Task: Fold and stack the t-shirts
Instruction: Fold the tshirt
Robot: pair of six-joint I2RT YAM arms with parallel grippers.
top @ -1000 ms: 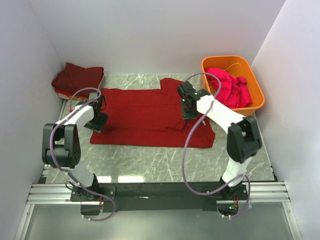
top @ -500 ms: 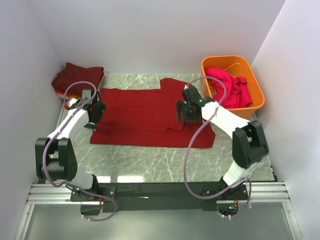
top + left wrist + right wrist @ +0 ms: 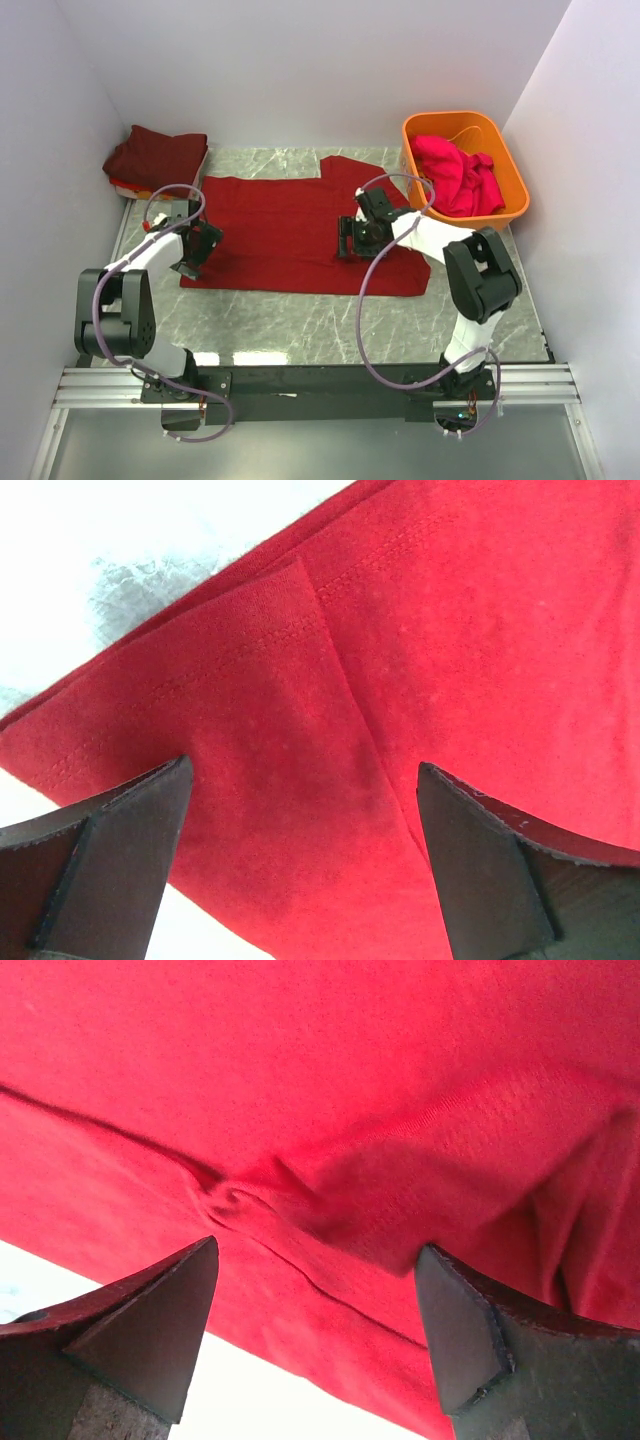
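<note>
1. We see a red t-shirt [image 3: 300,235] lying flat and spread on the marble table [image 3: 300,320], roughly centred between the two arms. Its near edge is straight, and one sleeve points toward the far wall.
2. The left gripper [image 3: 195,245] hovers low over the shirt's left edge. In the left wrist view its jaws stand wide apart [image 3: 302,770], with nothing between them. Below them lies a folded-over flap of the shirt [image 3: 450,630] with a stitched hem, and bare table shows at the upper left.
3. The right gripper [image 3: 350,238] sits over the right-centre part of the same shirt. In its wrist view the jaws are likewise spread wide [image 3: 316,1250] and grip nothing. The cloth [image 3: 300,1060] beneath shows a small pucker and a crease running across, with the table visible past the shirt's edge at the lower left.
4. We cannot tell whether either pair of fingertips touches the cloth.
5. Folded dark red shirts [image 3: 155,155] are piled at the far left corner, apart from the spread shirt.
6. A crumpled magenta-pink shirt [image 3: 455,175] lies in the orange tub [image 3: 512,200] at the far right.
</note>
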